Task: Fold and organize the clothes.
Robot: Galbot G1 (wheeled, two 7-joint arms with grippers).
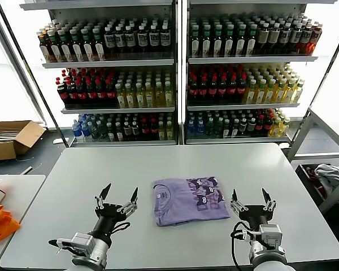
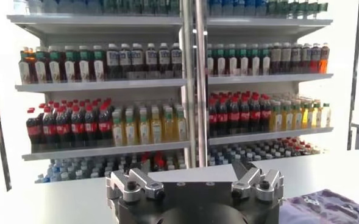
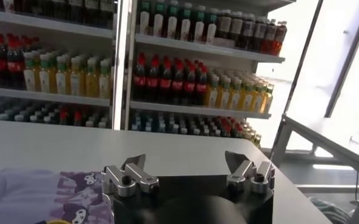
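The clothes are one lavender T-shirt (image 1: 190, 199), folded into a neat rectangle near the table's front middle, with its dark purple cartoon print facing up and a white neck label at its left. My left gripper (image 1: 118, 195) hovers open just left of the shirt, apart from it, with nothing between its fingers. On the shirt's right my right gripper (image 1: 251, 197) is open too and holds nothing. A corner of the T-shirt (image 2: 334, 207) shows in the left wrist view beside the left gripper (image 2: 192, 168). The right wrist view has the shirt (image 3: 42, 196) next to the right gripper (image 3: 185, 159).
The grey table (image 1: 175, 164) stretches back to tall shelves (image 1: 175, 62) full of bottles. An orange cloth (image 1: 0, 221) lies on a side table at far left. A grey-white cloth (image 1: 327, 174) sits in a rack at right, and a cardboard box (image 1: 11, 138) stands on the floor.
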